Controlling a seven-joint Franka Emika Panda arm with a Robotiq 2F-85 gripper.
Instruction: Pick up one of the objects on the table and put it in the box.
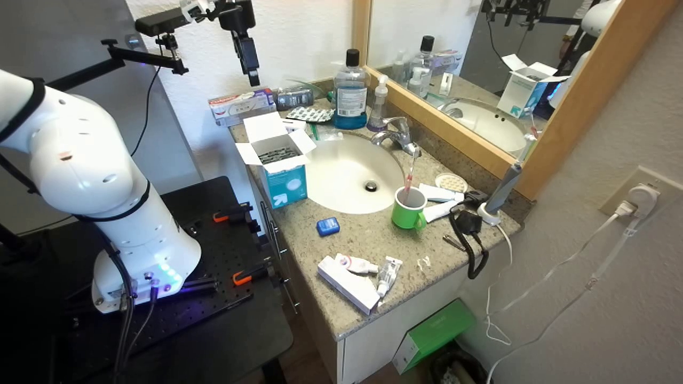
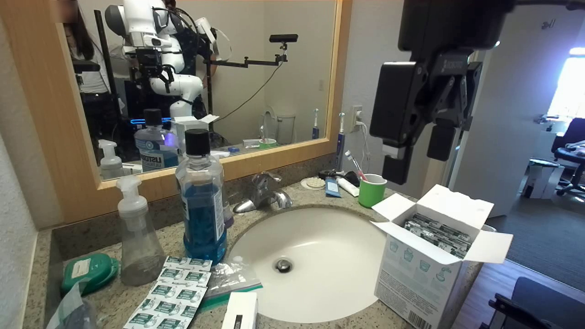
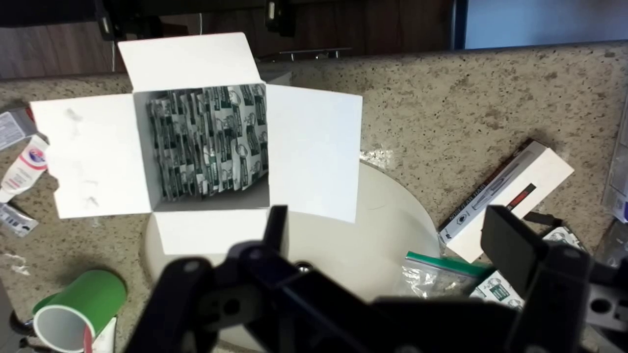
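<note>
Claw [image 3: 392,228] gapes; the box [image 3: 314,152] below holds packets [image 3: 216,142].

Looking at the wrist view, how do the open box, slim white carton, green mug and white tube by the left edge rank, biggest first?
1. Open box, flaps included
2. Slim white carton
3. Green mug
4. White tube, clearly smallest
</note>
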